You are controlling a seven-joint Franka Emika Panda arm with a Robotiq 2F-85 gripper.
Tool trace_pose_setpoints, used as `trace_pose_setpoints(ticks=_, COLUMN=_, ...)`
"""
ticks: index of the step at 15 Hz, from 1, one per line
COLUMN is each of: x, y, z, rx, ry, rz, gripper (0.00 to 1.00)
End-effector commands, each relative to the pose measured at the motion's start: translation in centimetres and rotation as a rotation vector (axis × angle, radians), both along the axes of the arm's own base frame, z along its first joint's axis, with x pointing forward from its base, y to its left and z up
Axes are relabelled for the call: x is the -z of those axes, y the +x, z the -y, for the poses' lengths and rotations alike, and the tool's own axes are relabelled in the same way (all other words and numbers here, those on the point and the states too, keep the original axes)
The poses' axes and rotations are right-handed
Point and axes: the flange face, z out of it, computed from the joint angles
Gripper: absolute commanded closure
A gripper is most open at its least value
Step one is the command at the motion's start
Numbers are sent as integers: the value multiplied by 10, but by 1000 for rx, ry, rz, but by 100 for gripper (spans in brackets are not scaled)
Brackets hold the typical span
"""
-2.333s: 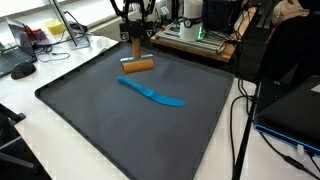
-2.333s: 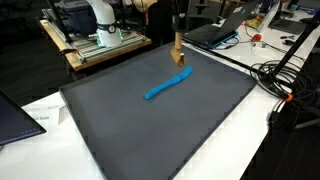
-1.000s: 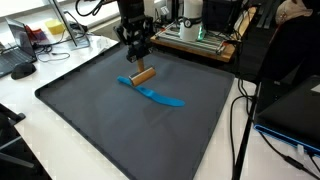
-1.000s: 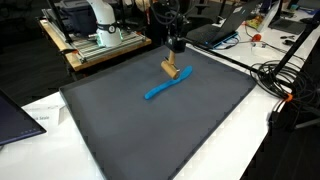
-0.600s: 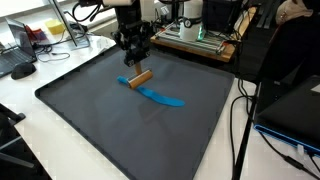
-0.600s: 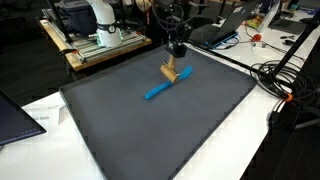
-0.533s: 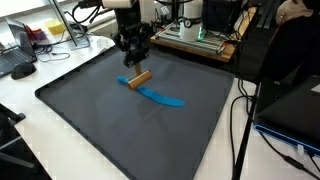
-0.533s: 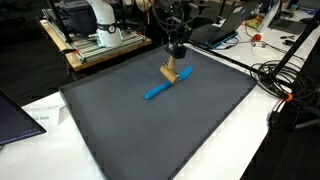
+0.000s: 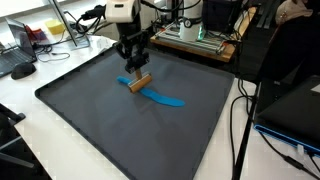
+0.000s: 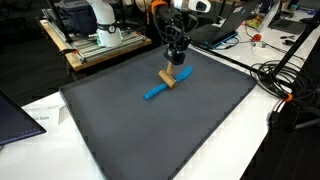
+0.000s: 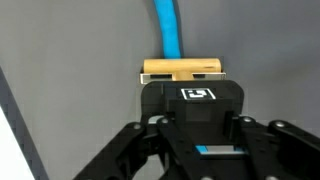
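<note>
1. Wrist view showed the wooden roller (image 11: 181, 70) crosswise over the middle part of the blue strip (image 11: 167, 30), which ran straight away from behind it.
2. I had my gripper (image 11: 190, 95) shut on the wooden roller's upright handle, the cylinder hanging below the jaws.
3. I judged the roller light, stiff and hard, with nothing fragile about it. Its smooth handle could pivot between the pads, so a hold square across it seemed the safest.
4. In both exterior views the roller (image 9: 139, 83) (image 10: 170, 76) hung tilted under the gripper (image 9: 136, 70) (image 10: 175, 62), over the middle part of the blue strip (image 9: 165, 98) (image 10: 155, 92). I could not tell whether wood touched the strip or stood just clear of it.
5. The blue strip looked thin, probably light and somewhat bendable, lying flat.
6. Under the strip lay the dark mat (image 9: 100, 120) (image 10: 200, 130), spreading well beyond it on every side.
7. Well apart from the strip, off the mat, sat a laptop (image 10: 15, 115) and a tangle of cables (image 10: 280, 80).
</note>
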Motion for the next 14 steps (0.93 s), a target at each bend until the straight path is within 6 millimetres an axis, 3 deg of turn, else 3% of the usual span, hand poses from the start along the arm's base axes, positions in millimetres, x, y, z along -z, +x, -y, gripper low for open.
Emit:
trace_pose_setpoints(ticks=1, x=14, y=4, z=-4, rx=-39, ry=1, rz=-13, gripper=78)
trace_pose_setpoints(ticks=14, x=34, y=0, z=-27, rx=-76, ry=48, rz=-36, gripper=78)
